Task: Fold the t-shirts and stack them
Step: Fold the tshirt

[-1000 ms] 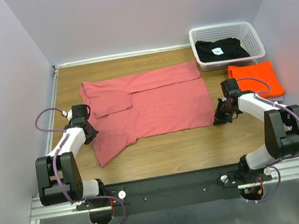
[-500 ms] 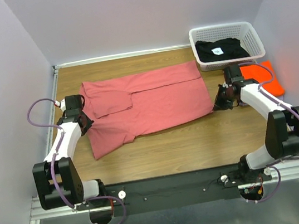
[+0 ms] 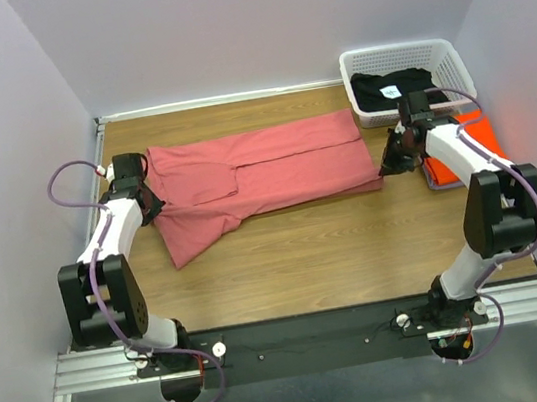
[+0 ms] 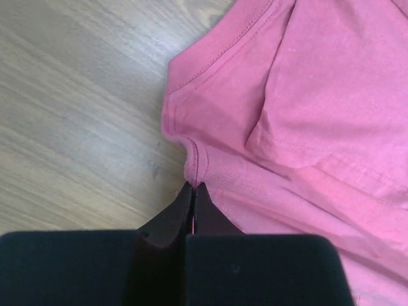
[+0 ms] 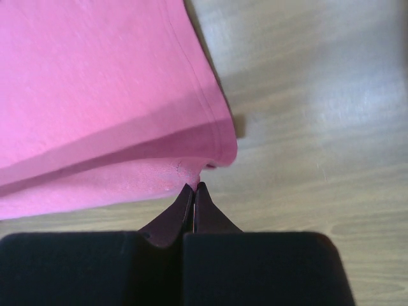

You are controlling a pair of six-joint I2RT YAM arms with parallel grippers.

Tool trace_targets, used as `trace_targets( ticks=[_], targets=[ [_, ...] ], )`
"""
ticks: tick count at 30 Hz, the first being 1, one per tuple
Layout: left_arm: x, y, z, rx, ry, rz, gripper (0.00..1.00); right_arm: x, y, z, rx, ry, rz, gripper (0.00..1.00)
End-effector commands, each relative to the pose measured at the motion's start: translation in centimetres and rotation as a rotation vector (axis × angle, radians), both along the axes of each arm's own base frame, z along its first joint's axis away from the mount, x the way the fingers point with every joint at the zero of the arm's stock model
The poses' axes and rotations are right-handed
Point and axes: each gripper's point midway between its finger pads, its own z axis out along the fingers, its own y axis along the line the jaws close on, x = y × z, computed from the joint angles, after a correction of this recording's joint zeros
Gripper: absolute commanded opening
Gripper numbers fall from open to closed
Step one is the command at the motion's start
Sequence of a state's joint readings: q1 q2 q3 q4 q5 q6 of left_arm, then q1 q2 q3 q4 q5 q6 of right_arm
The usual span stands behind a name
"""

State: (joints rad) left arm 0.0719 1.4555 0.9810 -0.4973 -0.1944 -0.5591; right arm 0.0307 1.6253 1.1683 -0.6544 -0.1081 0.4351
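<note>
The dusty pink-red t-shirt (image 3: 265, 176) lies spread on the wooden table, its near edge lifted and carried back over the rest. My left gripper (image 3: 151, 206) is shut on its left edge near the collar; the pinched cloth shows in the left wrist view (image 4: 194, 182). My right gripper (image 3: 387, 167) is shut on its right near corner, seen in the right wrist view (image 5: 194, 183). The bright orange t-shirt (image 3: 471, 135) lies folded at the right, partly behind my right arm. The black t-shirt (image 3: 389, 92) with a small white label lies in the basket.
A white plastic lattice basket (image 3: 454, 57) stands at the back right corner. Purple walls close the table at the left, back and right. The bare wooden table (image 3: 307, 256) stretches in front of the pink-red shirt.
Both grippers have moved away from me toward the back, drawing the pink-red shirt's near edge over itself. The shirt now covers a narrower strip of the table.
</note>
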Motion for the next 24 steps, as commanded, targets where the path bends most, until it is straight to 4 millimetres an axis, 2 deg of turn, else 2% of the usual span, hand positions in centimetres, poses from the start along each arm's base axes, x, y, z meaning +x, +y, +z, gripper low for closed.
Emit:
trace_targets(
  ticks=[1,7,15,24],
  targets=[
    [1.7,0.3,0.2,0.001,-0.012,-0.008,0.0,2.0,0.1,0.5,0.011,-0.01,0.029,0.0],
    [3.3,0.6,-0.7,0.007,0.005,-0.01,0.0,3.9,0.5,-0.9,0.026,0.018,0.057,0.0],
    [5.0,0.4,-0.8,-0.012,-0.013,-0.015,0.0,6.8,0.3,-1.1,0.012,-0.005,0.059,0.0],
    [6.0,0.8,-0.4,-0.012,-0.035,-0.003,0.0,8.2,0.0,-2.3,-0.005,0.002,0.037,0.0]
  ],
)
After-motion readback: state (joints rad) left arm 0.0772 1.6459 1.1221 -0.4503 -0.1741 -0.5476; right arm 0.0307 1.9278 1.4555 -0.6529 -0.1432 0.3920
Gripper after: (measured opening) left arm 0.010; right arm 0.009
